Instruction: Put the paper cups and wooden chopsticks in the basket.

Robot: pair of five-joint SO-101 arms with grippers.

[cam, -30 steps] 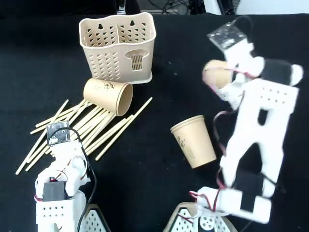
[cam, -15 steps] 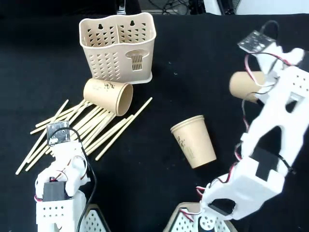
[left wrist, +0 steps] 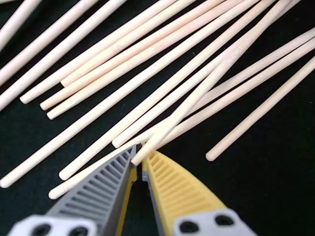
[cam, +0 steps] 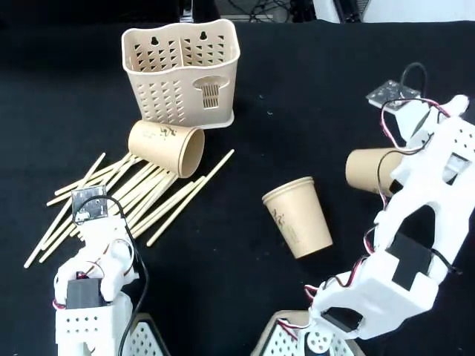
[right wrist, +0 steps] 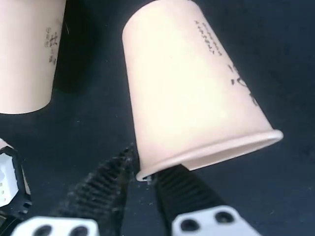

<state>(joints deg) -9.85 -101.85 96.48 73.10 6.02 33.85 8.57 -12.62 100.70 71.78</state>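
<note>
Tan paper cup (right wrist: 187, 98) — beige basket (cam: 178, 100)

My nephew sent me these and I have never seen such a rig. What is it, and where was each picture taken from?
These are two small robot arms at a black table, the left arm and the right arm, each ending in a two-fingered gripper. One picture looks down from a fixed camera above; the other two come from cameras on the arms' wrists. On the table are a beige basket, scattered wooden chopsticks with a paper cup lying on them beside the basket, and a second cup on its side in the middle. The right gripper pinches the rim of a third cup. The left gripper is shut, its tips at the chopsticks; I cannot tell whether it grips one.
</note>
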